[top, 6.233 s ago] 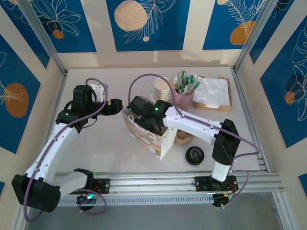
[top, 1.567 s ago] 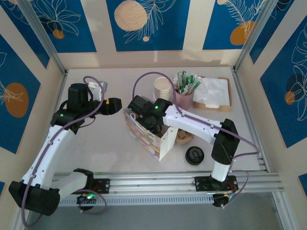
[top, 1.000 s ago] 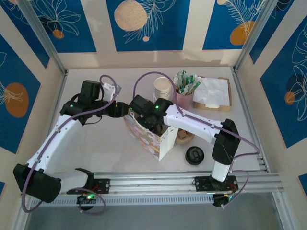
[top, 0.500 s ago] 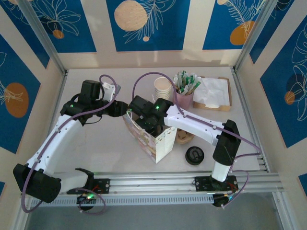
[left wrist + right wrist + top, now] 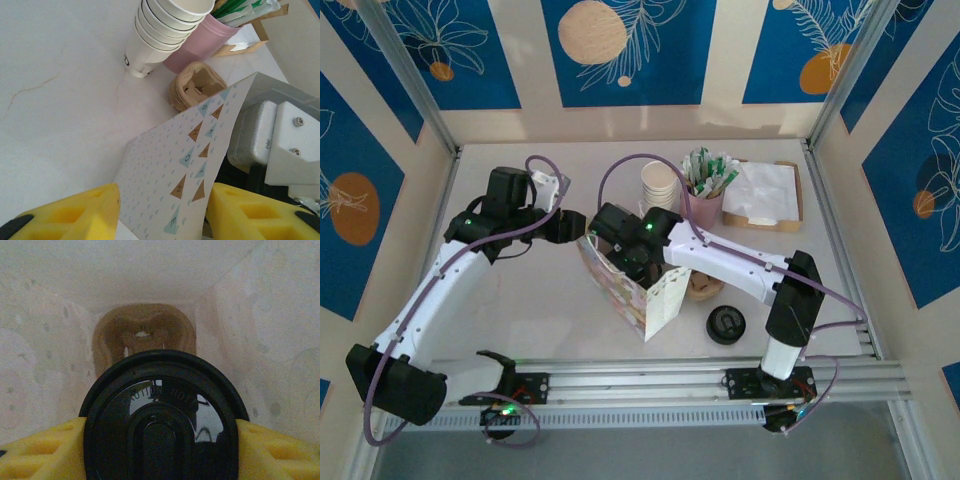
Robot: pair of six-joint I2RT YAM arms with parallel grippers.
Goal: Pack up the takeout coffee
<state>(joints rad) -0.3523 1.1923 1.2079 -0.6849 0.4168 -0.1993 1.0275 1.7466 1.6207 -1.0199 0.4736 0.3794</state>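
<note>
The left gripper (image 5: pixel 576 225) sits left of centre in the top view, its jaws part open at the bag's upper edge; in the left wrist view the patterned paper spans the gap between the yellow fingers (image 5: pixel 70 210). The bag stands open mid-frame. The right gripper (image 5: pixel 626 257) reaches down into its mouth, jaws clamped on a black-lidded cup (image 5: pixel 160 410), which hangs above a brown carrier (image 5: pixel 142 332) on the bag's floor. To the upper right stand stacked cups (image 5: pixel 658 184), a pink holder (image 5: pixel 702 206) and a napkin tray (image 5: pixel 790 200). A loose lid (image 5: pixel 726 323) lies at lower right of the bag.
</note>
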